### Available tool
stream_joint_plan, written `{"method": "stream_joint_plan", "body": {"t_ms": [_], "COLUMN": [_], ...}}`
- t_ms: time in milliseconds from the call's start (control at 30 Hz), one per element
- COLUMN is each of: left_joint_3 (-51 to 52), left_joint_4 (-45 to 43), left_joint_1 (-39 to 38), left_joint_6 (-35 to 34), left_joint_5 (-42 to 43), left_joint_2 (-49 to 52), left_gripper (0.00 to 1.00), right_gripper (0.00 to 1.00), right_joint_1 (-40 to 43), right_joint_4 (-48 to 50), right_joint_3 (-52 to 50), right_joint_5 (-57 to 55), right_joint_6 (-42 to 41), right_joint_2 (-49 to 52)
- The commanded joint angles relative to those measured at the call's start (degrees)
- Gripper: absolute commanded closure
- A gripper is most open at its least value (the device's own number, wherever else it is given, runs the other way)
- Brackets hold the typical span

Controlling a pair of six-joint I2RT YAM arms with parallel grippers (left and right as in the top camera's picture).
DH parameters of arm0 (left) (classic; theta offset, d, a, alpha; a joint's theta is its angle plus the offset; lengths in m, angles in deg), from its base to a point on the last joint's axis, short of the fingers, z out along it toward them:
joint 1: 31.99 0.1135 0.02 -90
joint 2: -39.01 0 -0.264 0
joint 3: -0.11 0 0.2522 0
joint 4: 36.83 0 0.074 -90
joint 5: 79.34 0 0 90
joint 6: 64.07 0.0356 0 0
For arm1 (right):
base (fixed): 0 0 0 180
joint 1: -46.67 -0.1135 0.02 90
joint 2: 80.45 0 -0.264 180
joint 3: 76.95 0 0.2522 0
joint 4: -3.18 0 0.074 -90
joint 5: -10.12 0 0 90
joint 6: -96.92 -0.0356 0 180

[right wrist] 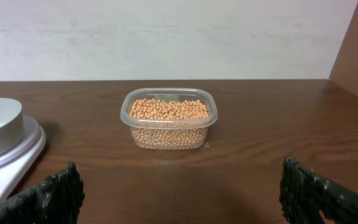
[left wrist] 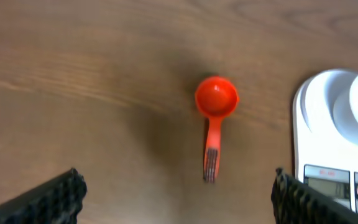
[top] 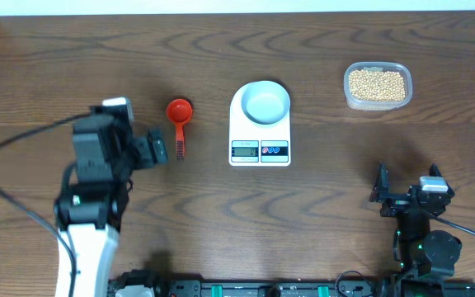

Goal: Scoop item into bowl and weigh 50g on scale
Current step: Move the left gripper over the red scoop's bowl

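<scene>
A: Which step is in hand?
B: The first one, fetching the red scoop (top: 179,125). The left jaws hang wide open and empty, just short of its handle. Next they must lower and close on it.
A: And the right jaws?
B: They are spread wide, holding nothing, and face the beans (right wrist: 169,109) in the tub (top: 349,87). The bowl (top: 266,103) sits on the scale (top: 246,136) and looks empty, though the display is too small to read.

1. Scale (top: 246,132) sits mid-table (top: 320,190), display edge at 6 o'clock.
2. Bowl (top: 267,103) rests on the scale, toward its 12 o'clock end.
3. Scoop (top: 179,115) lies at the scale's 9 o'clock, apart, handle toward 6 o'clock.
4. Tub (top: 378,106) stands at the scale's 2 o'clock, well apart, with beans (top: 377,84) in it.
</scene>
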Motion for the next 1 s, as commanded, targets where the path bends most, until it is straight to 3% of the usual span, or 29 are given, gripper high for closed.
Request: {"method": "stream_joint_plan", "body": {"t_ms": [0, 500, 967], "left_joint_3": [-7.4, -26.5, -27.8], "left_joint_4": [3.6, 15.1, 13.6], "left_joint_1": [0.2, 0.2, 0.1], "left_joint_6": [1.7, 3.0, 4.5], "left_joint_5": [0.4, 0.0, -2.8], "left_joint_2": [6.6, 30.1, 42.6], "left_gripper": [0.02, 0.02, 0.02], "right_gripper": [0.01, 0.01, 0.01], "right_joint_1": [0.0, 0.0, 0.0], "right_joint_4": [-0.3, -0.3, -0.3], "right_joint_3": [-0.1, -0.1, -0.1], "right_joint_5": [-0.4, -0.4, -0.4], "right_joint_6": [0.7, 0.7, 0.6], "right_joint_2": [0.0, 0.0, 0.0]}}
